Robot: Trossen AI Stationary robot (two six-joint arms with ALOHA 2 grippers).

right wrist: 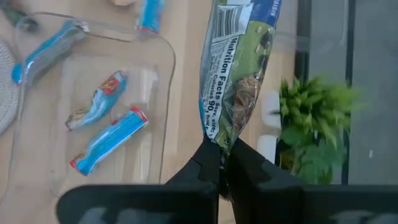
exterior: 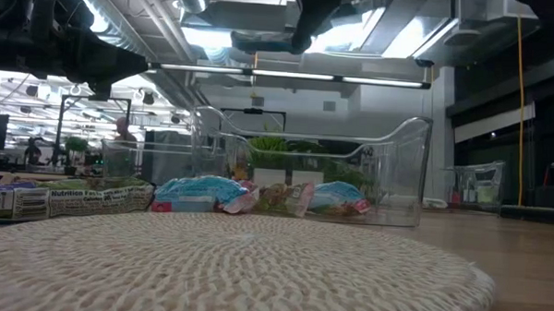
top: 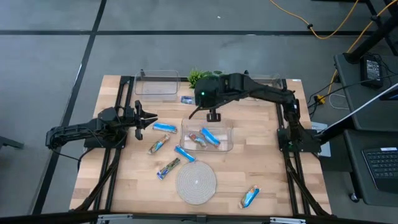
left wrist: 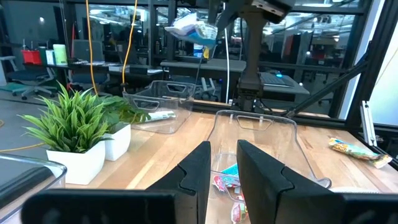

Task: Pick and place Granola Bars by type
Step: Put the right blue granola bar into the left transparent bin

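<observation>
My right gripper (right wrist: 222, 165) is shut on a silvery-green granola bar (right wrist: 239, 68) and hangs over the far edge of the middle clear bin (top: 225, 147). From the left wrist view that bar (left wrist: 194, 28) is high above the table. Two bars, one bright blue (right wrist: 109, 142) and one blue with orange print (right wrist: 98, 102), lie flat inside this bin. Several more bars lie flat on the wood: a bright blue one (top: 164, 127), others (top: 158, 146) (top: 168, 168), and one near the front right (top: 250, 197). My left gripper (top: 147, 118) is open, left of the bin, touching nothing. My right gripper pinches the silvery-green bar by one end of its wrapper (right wrist: 219, 138) between the two fingertips. The bar reaches straight out beyond the fingers, along their line. It is lifted clear of the table and the bin.
The round woven mat (top: 196, 182) lies in front of the middle bin. Two more clear bins (top: 157, 84) (top: 267, 81) stand at the far edge, with a small potted plant (top: 199, 76) between them. Bare wood shows at the near left and right of the mat.
</observation>
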